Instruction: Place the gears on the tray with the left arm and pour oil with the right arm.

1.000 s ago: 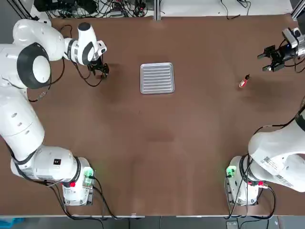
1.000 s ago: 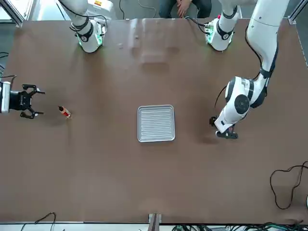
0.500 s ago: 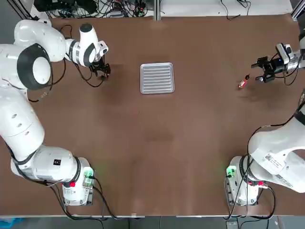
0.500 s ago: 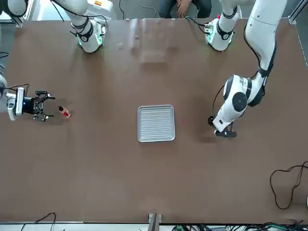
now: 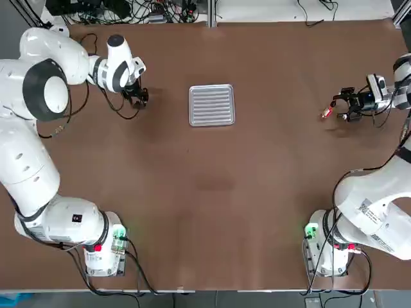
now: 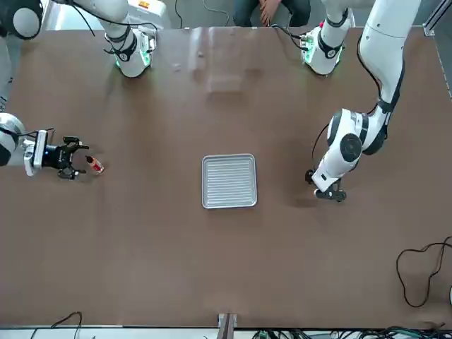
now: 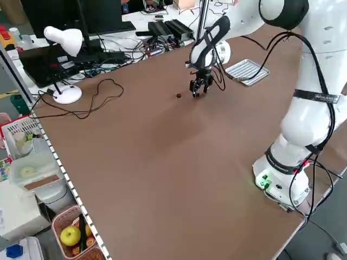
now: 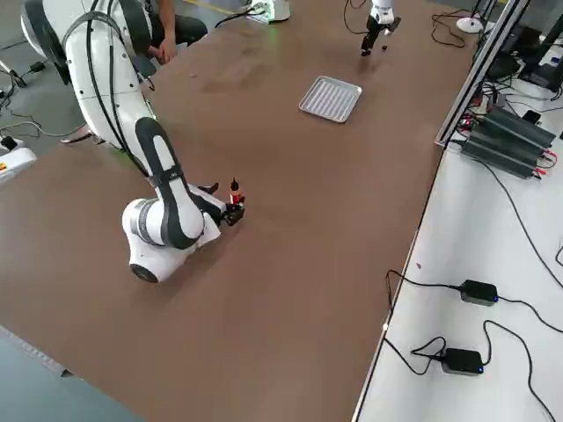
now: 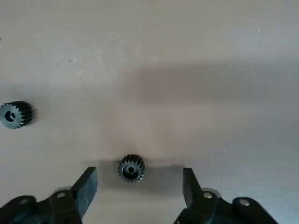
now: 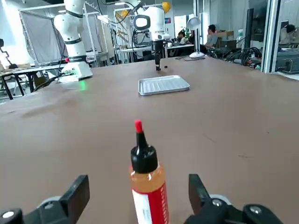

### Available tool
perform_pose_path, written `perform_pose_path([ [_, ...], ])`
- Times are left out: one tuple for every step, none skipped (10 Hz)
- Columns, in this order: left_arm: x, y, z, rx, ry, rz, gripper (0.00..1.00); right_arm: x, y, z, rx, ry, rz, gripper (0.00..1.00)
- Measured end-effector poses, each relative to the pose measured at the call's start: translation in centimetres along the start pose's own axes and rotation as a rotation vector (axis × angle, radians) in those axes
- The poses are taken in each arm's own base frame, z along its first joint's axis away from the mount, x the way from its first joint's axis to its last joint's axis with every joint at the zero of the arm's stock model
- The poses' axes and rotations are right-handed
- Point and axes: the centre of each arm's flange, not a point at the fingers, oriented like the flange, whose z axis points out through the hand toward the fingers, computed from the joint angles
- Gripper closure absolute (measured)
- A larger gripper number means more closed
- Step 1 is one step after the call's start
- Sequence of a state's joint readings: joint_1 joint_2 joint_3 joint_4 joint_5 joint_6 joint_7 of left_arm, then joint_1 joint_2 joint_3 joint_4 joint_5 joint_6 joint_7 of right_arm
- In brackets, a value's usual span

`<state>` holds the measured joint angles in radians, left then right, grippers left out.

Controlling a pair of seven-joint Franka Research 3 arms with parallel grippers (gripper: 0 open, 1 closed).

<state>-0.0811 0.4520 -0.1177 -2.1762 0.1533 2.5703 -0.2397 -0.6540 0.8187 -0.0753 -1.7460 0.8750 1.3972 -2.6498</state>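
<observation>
The two tiny dark toothed gears lie on the brown bench well to the left of the tray: one gear [image 9: 131, 168] sits between the spread fingers of the left claw [image 9: 135, 179], touching neither, and the second gear [image 9: 15, 114] lies apart from it, outside the fingers; in the left side view it shows as a dark dot [image 7: 178, 96] just beside the claw [image 7: 199, 89]. The small square silvery ribbed metal tray [image 5: 211, 104] rests bare near the far middle of the bench [image 5: 212, 192], with open brown surface all round it and a broad free stretch between it and each arm. Toward the right edge stands the tiny slim oil bottle with orange-red body, white label and black cap [image 10: 148, 184] — upright, its red tip up, between the fingers of the right claw [image 10: 138, 196], which are wide apart and clear of it on both sides. From overhead the bottle [image 5: 327, 112] sits just beside the right claw [image 5: 340, 106], which reaches in low from the bench's right edge. The left claw [image 5: 137, 97] points down at the bench — holding nothing.
</observation>
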Motion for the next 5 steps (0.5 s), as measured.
perform_pose_path([
  [-0.1,0.0,0.1,0.000,-0.002,-0.001,0.22,-1.0,-0.4,0.2,-0.005,0.013,-0.007,0.06],
  [-0.2,-0.1,0.2,0.000,-0.004,-0.002,0.28,-1.5,-0.6,0.3,-0.007,0.019,-0.011,0.06],
  [-0.2,-0.2,0.2,0.000,-0.005,-0.004,0.29,-1.9,-0.7,0.3,-0.009,0.024,-0.009,0.06],
  [-0.2,-0.3,0.2,0.001,-0.006,-0.005,0.30,-2.3,-0.8,0.5,-0.008,0.029,-0.005,0.06],
  [-0.2,-0.4,0.3,0.001,-0.006,-0.006,0.33,-2.9,-0.9,0.9,-0.011,0.041,-0.008,0.06],
])
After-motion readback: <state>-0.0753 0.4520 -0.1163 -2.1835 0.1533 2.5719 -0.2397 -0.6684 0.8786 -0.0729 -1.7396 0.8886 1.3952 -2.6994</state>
